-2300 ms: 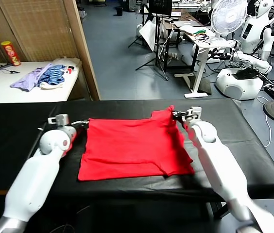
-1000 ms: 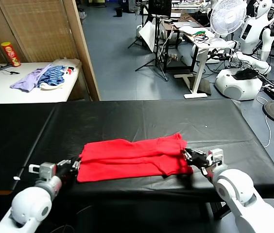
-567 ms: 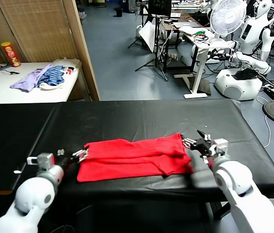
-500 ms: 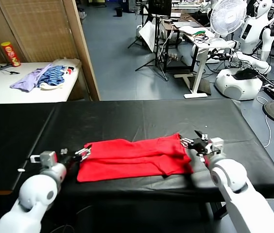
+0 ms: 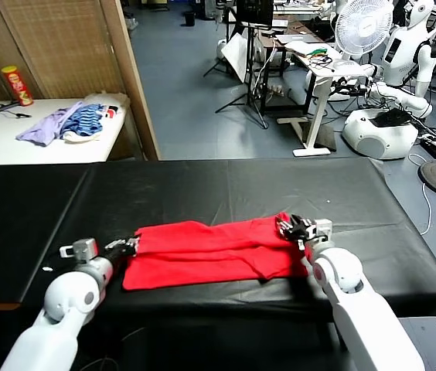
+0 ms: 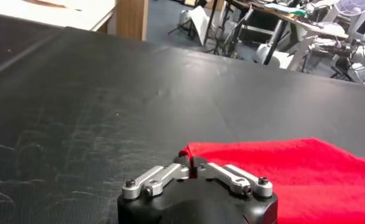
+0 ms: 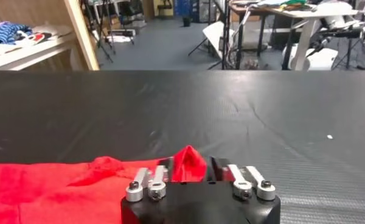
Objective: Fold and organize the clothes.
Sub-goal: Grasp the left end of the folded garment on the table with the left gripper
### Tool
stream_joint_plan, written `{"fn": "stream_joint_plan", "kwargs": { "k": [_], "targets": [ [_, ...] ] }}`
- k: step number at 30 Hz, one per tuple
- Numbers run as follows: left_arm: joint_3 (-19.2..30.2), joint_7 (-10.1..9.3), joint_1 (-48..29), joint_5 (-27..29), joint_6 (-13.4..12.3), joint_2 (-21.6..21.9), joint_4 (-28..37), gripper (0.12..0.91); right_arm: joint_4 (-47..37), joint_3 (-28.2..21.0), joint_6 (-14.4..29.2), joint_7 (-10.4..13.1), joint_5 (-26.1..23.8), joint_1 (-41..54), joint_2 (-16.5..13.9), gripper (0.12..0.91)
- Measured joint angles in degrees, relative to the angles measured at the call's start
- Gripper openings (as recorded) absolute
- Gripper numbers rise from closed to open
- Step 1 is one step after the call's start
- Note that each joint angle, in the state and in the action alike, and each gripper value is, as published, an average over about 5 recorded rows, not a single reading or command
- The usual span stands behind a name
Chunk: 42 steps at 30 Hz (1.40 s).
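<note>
The red T-shirt lies folded in half as a wide band near the front of the black table. My left gripper is at the shirt's left end. In the left wrist view this gripper is closing on a corner of the shirt. My right gripper is at the shirt's right far corner. In the right wrist view it is open, with a raised peak of the shirt standing between its fingers.
A white side table at the far left holds a heap of lavender and blue-striped garments and a red can. A wooden partition stands behind. Another robot and a fan are at the far right.
Both grippers dragged the shirt's far edge to the front, folding it in half, then opened. Since half a second ago they have moved in on the shirt's ends; both are closing.
</note>
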Motion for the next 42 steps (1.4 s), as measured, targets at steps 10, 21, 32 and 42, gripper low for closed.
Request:
{"fn": "stream_joint_plan", "kwargs": {
  "k": [10,21,32,42],
  "targets": [
    [1.3,0.20,-0.1,13.9,-6.4,-2.8,1.8,0.130,0.6,0.5,2.4,0.3,-1.9,-2.0,1.2,0.289],
    [-0.9,0.10,1.3,8.7,-6.0,-1.6,-0.5,0.647,9.2,3.8,1.4,-1.5,-0.9,-7.0,-1.8,0.787],
    [-3.9,-1.04,7.6,-1.4,-4.0,-2.6,-4.9,0.798,16.9,5.9,1.6,-1.7,-0.1,-13.1,-2.5,0.798],
    [-3.8,-1.20,10.4,2.5,-4.5,-5.9,-5.7,0.413,20.2,6.6,1.5,-1.4,-0.3,-14.8,-2.6,0.798]
  ]
}}
